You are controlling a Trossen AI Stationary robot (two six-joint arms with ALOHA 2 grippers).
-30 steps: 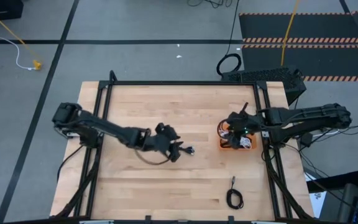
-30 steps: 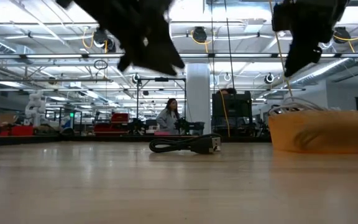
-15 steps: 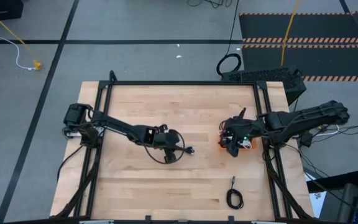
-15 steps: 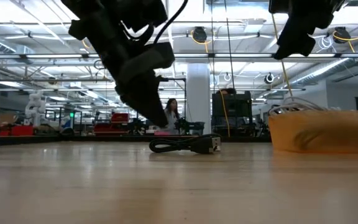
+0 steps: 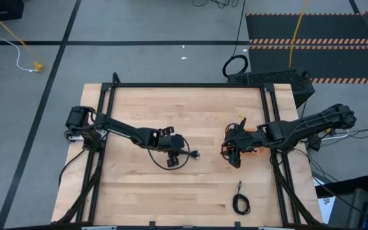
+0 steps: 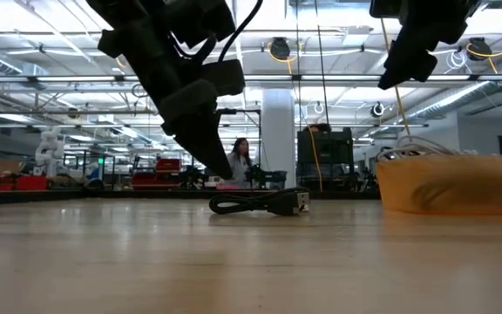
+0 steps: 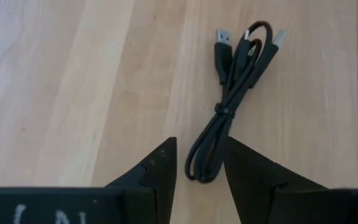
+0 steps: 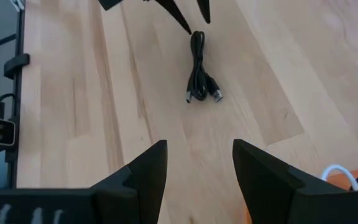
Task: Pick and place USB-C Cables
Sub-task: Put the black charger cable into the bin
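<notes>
A black USB-C cable (image 5: 193, 154), coiled into a narrow bundle, lies flat on the wooden table near its middle. It also shows in the left wrist view (image 7: 232, 93) and the low view (image 6: 260, 202). My left gripper (image 7: 199, 163) is open and points down, with its fingertips on either side of the bundle's looped end, just above the table (image 6: 220, 166). My right gripper (image 8: 199, 158) is open and empty. It hangs high beside the left edge of the orange tray (image 6: 456, 185). A white cable (image 8: 337, 171) lies in the tray. A second black cable (image 5: 240, 203) lies near the front edge.
Black frame rails (image 5: 184, 85) run along the table's edges. A round black cord loop (image 5: 235, 66) and a yellow cord (image 5: 296, 32) lie on the floor beyond the far edge. A person (image 6: 236, 161) sits far behind the table. Bare wood lies to the left and near.
My left gripper has come down and tipped its fingers toward the black cable's looped end, staying open. My right gripper has moved from over the orange tray toward the table's left and near edges, still open. The cable has not moved.
</notes>
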